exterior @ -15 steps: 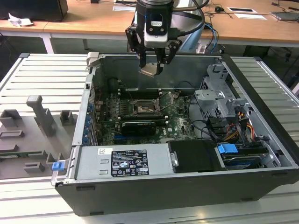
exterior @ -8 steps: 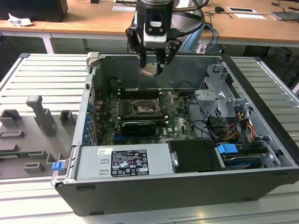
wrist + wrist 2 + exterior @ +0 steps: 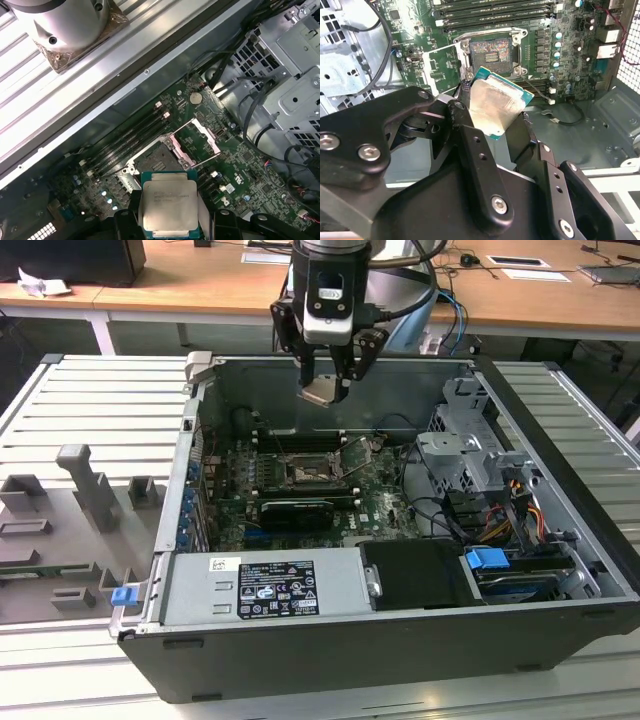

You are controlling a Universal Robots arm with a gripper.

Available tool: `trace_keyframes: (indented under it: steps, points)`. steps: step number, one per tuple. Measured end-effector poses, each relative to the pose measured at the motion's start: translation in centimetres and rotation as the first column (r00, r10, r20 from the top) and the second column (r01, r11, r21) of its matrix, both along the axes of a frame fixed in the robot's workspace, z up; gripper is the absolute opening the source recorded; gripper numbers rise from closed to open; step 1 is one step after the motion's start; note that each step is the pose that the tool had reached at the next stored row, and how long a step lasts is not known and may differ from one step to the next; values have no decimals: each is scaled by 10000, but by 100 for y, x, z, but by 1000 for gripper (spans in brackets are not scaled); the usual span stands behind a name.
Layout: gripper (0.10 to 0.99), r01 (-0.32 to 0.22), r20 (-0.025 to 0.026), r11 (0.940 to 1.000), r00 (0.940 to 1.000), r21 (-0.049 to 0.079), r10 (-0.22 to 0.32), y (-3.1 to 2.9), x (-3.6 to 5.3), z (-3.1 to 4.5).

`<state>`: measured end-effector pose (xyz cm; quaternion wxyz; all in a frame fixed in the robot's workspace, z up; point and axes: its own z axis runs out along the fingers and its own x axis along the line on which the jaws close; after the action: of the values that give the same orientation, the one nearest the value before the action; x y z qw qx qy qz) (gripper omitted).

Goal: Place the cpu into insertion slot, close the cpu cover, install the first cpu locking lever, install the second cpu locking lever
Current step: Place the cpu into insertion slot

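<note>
Cpu [image 3: 322,393]: held in the tool [image 3: 326,390], fingers narrowed onto two opposite edges of the chip. It is in the air above the open case [image 3: 400,650], over the part of the motherboard [image 3: 385,502] nearest the case's far wall, and touches nothing but the tool. In the second wrist view the cpu [image 3: 495,102] shows its silvery metal top with a green edge, and the black links of the tool [image 3: 495,127] flank it. In the first wrist view the cpu [image 3: 169,205] again sits top up in the tool [image 3: 170,224].

Insertion slot [image 3: 307,475]: open, contact field exposed, well below the chip and apart from it. It is visible in both wrist views [image 3: 491,50] [image 3: 152,160].

Cpu cover [image 3: 209,137]: swung open, lying just beside the slot with green board visible through its open centre.

Memory slots [image 3: 300,435]: long and black, between the slot and the case's far wall.

Power supply [image 3: 265,585]: grey box along the near edge of the case.

Drive cage [image 3: 470,455]: metal, with cables, at the case's side on the exterior view's right.

Case stands on a ribbed grey tabletop [image 3: 100,400]. Grey fixtures [image 3: 90,485] sit on it at the exterior view's left.
</note>
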<state>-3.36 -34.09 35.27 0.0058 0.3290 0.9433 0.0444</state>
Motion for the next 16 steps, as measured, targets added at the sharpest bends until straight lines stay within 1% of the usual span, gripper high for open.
trace_keyframes:
  steps: [2,7,8,9,13,14,16]
  points:
    - [525,242,1,9997,9997,-4,-242,2,0,-7]
    - [525,550,0,9985,9985,-8,-550,2,-11,-34]
    - [525,792,0,9969,9969,-8,-792,2,-11,-39]
    - [525,1131,0,9936,9936,-7,-1131,2,-11,-44]
    - [525,1651,0,9863,9863,-11,-1651,2,-11,-57]
    - [525,1817,0,9834,9834,-12,-1817,2,-11,-59]
    - [525,2279,0,9737,9737,-11,-2279,2,-11,-75]
